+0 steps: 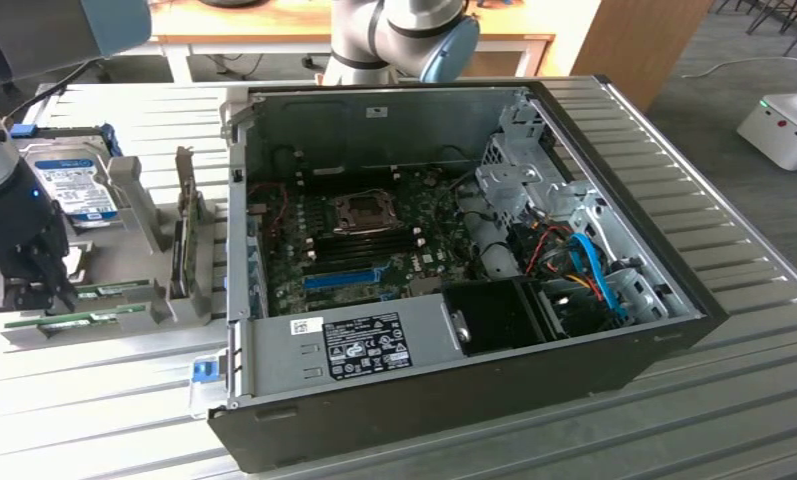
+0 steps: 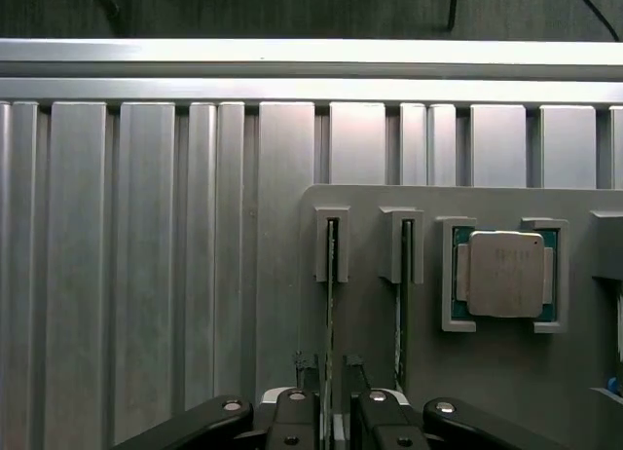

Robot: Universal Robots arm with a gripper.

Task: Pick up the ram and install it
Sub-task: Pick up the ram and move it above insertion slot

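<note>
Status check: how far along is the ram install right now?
Done: the gripper sits low over the tray. In hand: its jaws stand open either side of the ram, not closed on it; a second stick stands beside it. Left: grasping, lifting and seating it in the motherboard.

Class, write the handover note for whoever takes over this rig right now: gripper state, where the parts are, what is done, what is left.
Gripper: open, low over the grey tray, one finger on each side of a ram stick; nothing held.
Second ram stick: upright in the holder beside it.
Computer case: lying open on the table.
Done: gripper lined up on the stick.
Left: stick neither lifted nor installed.
</note>
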